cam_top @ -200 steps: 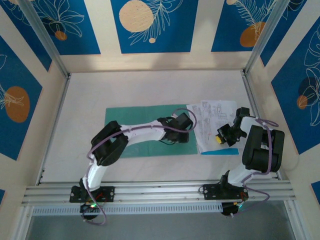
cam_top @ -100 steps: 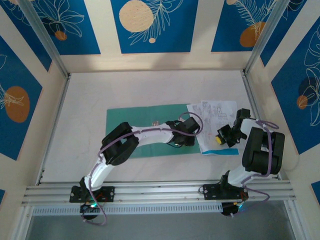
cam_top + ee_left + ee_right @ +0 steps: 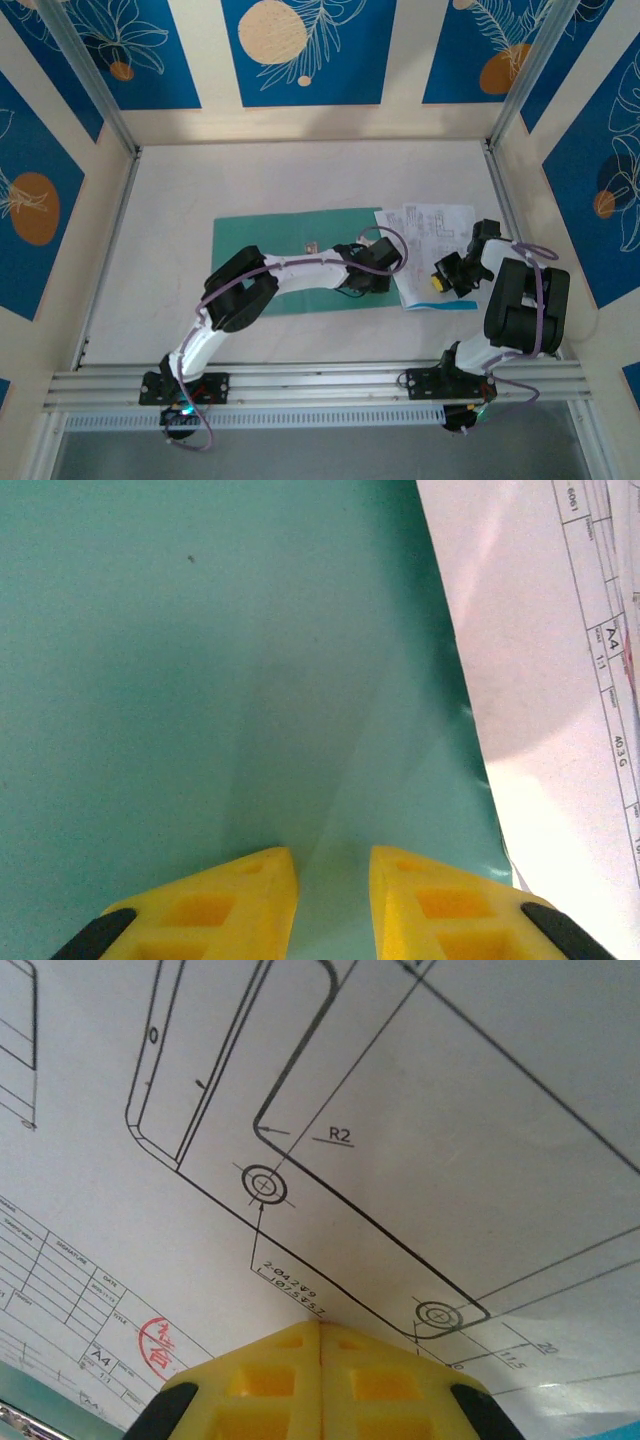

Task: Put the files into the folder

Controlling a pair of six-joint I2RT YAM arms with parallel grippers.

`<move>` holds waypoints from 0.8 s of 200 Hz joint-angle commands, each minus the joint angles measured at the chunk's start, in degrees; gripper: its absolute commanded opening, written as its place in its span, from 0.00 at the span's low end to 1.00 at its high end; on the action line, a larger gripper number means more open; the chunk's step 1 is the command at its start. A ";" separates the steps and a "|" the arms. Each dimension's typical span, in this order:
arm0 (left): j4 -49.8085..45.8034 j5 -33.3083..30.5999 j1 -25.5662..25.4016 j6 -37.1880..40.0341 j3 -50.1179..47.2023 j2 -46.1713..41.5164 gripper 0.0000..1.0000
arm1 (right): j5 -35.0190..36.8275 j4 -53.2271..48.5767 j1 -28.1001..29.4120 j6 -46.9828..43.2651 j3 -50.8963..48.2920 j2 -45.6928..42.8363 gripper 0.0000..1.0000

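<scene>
Teal folder [image 3: 260, 235] lies flat (long axis left-right), files [image 3: 425, 225] beside.

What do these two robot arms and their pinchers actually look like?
Both the left arm and right arm are white tubes joined by bulky black housings, with a purple cable looping along each. The left gripper and right gripper have yellow wedge fingers with square recesses and black side patches.

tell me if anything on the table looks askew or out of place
The paper sheets beside the green folder are fanned out unevenly, corners not lined up, and sit crooked next to the folder's right edge. Nothing looks torn or spilled.
</scene>
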 commanded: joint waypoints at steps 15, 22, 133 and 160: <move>-7.56 -2.46 -0.46 -1.27 -4.64 -0.70 0.26 | 3.09 -3.05 -1.09 -0.26 -2.46 1.84 0.08; -7.48 -2.47 -0.64 -1.53 -5.41 -1.23 0.26 | 3.17 -2.86 -1.36 -0.14 -2.93 1.32 0.08; -2.83 2.37 -2.54 -4.10 -4.62 2.07 0.26 | 0.75 -1.45 -0.92 1.45 -5.25 1.47 0.08; -2.45 3.01 -2.54 -4.75 -2.98 2.82 0.26 | 0.96 -1.49 -0.68 1.43 -5.45 1.38 0.08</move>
